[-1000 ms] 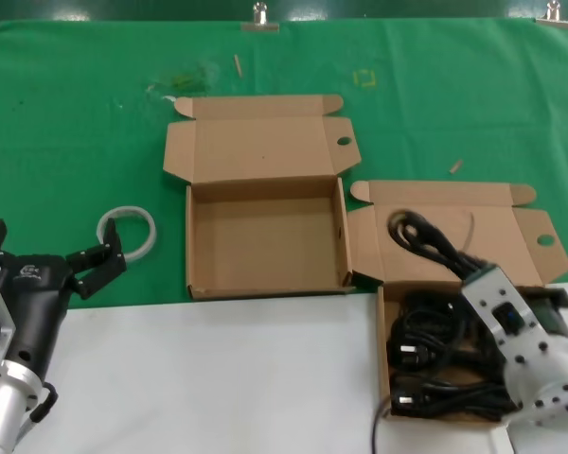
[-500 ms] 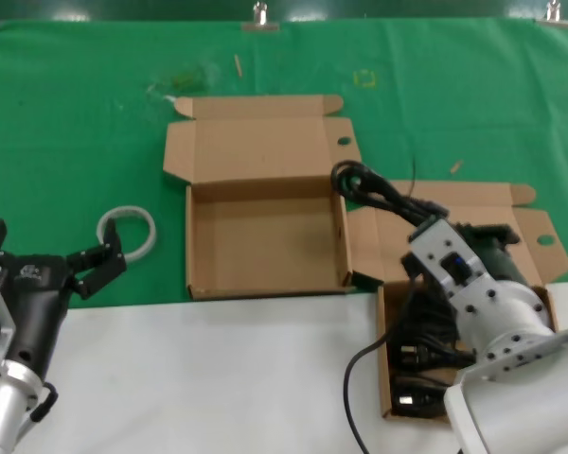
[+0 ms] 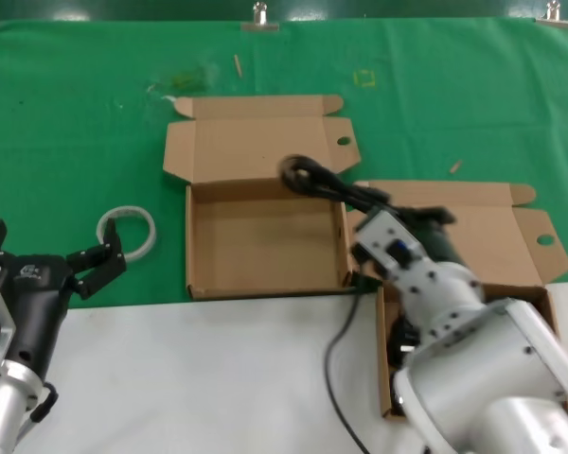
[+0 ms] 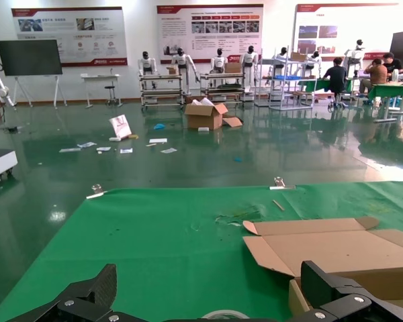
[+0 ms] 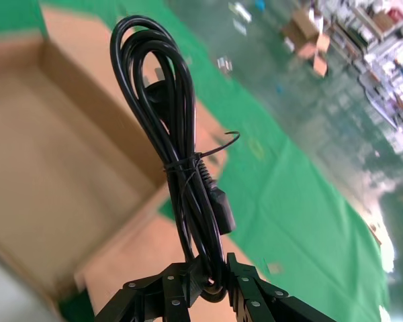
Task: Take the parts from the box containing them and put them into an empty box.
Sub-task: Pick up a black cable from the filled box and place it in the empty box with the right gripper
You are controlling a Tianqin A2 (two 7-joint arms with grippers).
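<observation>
A green cloth (image 3: 76,95) covers the far part of the table, with a bare white strip along the near edge. Two open brown boxes sit mid-table: the empty box (image 3: 265,236) on the green, and the box of cords (image 3: 393,364) at the near right, straddling the green's edge. The right gripper (image 5: 211,278) hangs above the gap between them, clamped on one end of a bundled black cord (image 3: 327,184). The bundle's long axis points away from the jaws toward the empty box, its free end over that box's far right corner. The right arm is the nearer one. The left gripper (image 3: 43,257) waits at the near left edge, fingers spread, beside a white tape ring (image 3: 127,232).
</observation>
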